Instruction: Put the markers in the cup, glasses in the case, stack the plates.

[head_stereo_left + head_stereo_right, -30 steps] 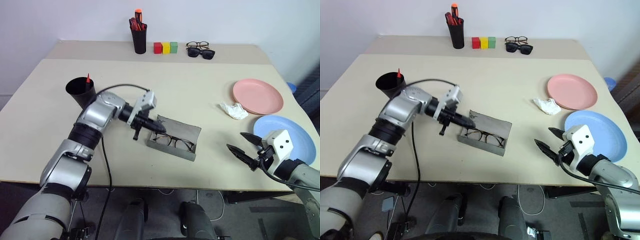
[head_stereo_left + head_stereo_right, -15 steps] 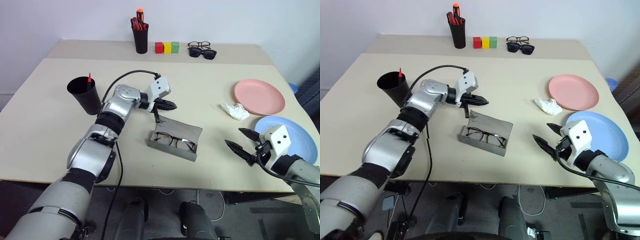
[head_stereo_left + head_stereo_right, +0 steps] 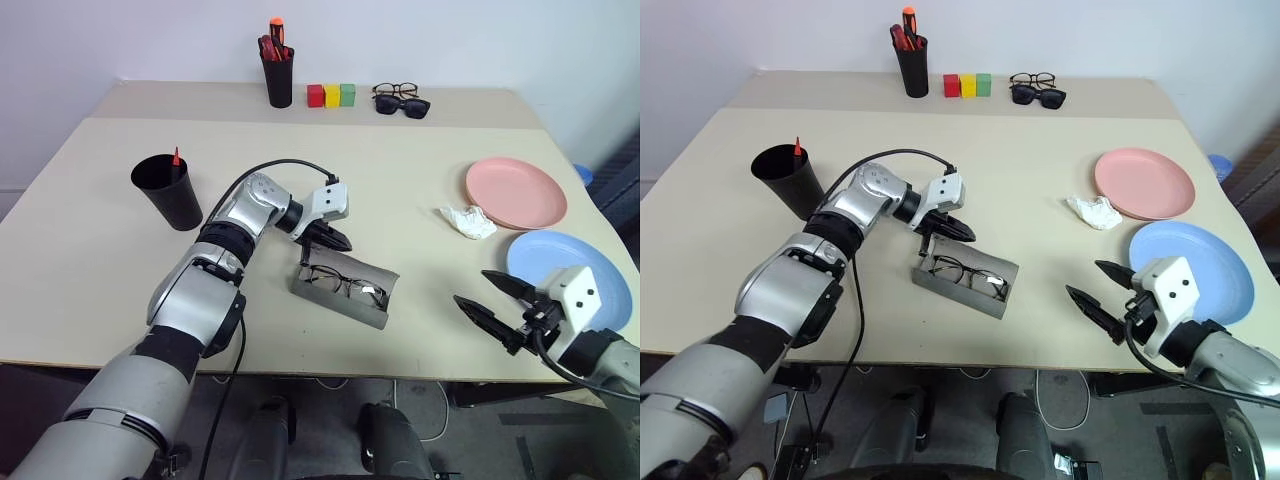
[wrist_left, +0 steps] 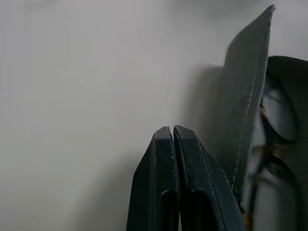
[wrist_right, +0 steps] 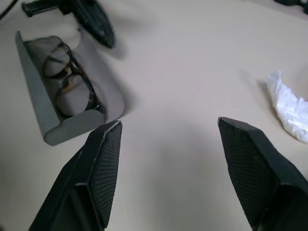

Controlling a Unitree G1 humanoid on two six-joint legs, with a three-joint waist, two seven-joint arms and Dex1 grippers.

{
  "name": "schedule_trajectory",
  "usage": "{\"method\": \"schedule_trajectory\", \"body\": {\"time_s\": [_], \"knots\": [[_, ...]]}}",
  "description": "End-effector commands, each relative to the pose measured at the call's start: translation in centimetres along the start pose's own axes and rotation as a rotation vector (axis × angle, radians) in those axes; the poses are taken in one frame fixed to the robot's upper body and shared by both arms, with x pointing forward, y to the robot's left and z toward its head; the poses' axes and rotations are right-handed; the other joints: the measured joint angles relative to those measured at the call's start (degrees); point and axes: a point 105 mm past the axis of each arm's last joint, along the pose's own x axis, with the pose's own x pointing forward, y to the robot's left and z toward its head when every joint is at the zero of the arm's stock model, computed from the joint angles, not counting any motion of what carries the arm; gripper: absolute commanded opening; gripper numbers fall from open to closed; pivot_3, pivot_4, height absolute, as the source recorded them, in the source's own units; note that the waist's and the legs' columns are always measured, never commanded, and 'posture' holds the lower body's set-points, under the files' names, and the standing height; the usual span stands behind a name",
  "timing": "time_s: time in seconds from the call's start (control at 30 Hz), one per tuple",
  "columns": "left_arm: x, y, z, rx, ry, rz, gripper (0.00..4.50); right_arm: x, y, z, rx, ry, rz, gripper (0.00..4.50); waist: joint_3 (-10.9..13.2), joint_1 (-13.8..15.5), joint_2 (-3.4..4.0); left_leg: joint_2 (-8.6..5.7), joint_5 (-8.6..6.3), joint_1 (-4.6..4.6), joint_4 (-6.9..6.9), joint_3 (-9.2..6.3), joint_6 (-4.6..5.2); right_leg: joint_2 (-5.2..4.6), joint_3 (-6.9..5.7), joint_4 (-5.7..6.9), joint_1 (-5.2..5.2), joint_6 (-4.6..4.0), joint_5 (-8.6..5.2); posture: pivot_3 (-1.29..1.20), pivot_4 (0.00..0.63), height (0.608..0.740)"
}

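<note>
Glasses point(image 3: 344, 285) lying inside grey case point(image 3: 343, 300) mid-counter point(image 3: 400, 180), lid half raised; left gripper point(image 3: 334, 239) with jaws clenched on nothing, tips against the lid's back edge. Right gripper point(image 3: 492, 303) hovering near the counter's front edge, jaws spread, empty, beside blue plate point(image 3: 570, 270); pink plate point(image 3: 515, 192) farther back, unstacked, crumpled tissue point(image 3: 468, 221) between. Black cup point(image 3: 167, 191) at left with a red marker point(image 3: 176, 160) tip poking out.

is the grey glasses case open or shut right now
Open. The case has its lid raised, leaning partway over, and the glasses lie visible inside. The left gripper, shut, sits behind the lid.
</note>
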Motion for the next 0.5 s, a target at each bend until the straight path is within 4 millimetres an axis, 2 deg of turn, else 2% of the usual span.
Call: {"method": "schedule_trajectory", "body": {"time_s": [0.03,0.2,0.37,0.43,0.5], "knots": [[-1.2,-0.5,0.7,0.017,-0.014,-0.067,0.05,-1.2,0.8,1.4,-0.039,-0.044,0.047,3.23,0.0,0.0,0.00,0.00,0.00,0.00,0.00,0.00,0.00,0.00,0.00,0.00,0.00,0.00,0.00,0.00,0.150,0.740],[-1.4,-2.3,-0.5,0.008,0.015,-0.164,0.05,-2.1,0.4,0.4,-0.020,-0.027,0.027,3.23,0.0,-0.1,0.01,0.00,0.00,0.00,0.02,0.00,0.00,0.00,0.01,0.00,0.01,-0.16,-0.08,0.00,0.150,0.740],[-1.2,-4.4,-1.9,0.003,0.034,-0.207,0.05,-2.3,-1.2,-1.7,0.010,0.024,-0.067,3.23,0.0,0.0,0.04,0.03,0.00,0.06,0.01,-0.02,0.00,0.00,0.02,0.03,0.06,-0.19,-0.09,0.00,0.150,0.740],[-1.4,-4.8,-1.9,0.003,0.026,-0.206,0.05,-2.4,-1.9,-2.4,0.019,0.045,-0.103,3.23,0.0,-0.1,0.05,0.02,0.00,0.07,0.02,-0.02,0.00,0.00,0.02,0.03,0.07,-0.19,-0.09,0.00,0.150,0.740],[-1.7,-4.6,-0.8,0.019,-0.037,-0.156,0.05,-2.4,-3.0,-3.0,0.007,0.057,-0.158,3.23,0.0,0.0,0.06,0.02,0.00,0.08,0.01,-0.02,0.00,0.00,0.03,0.03,0.07,-0.21,-0.10,0.00,0.150,0.740]]}}
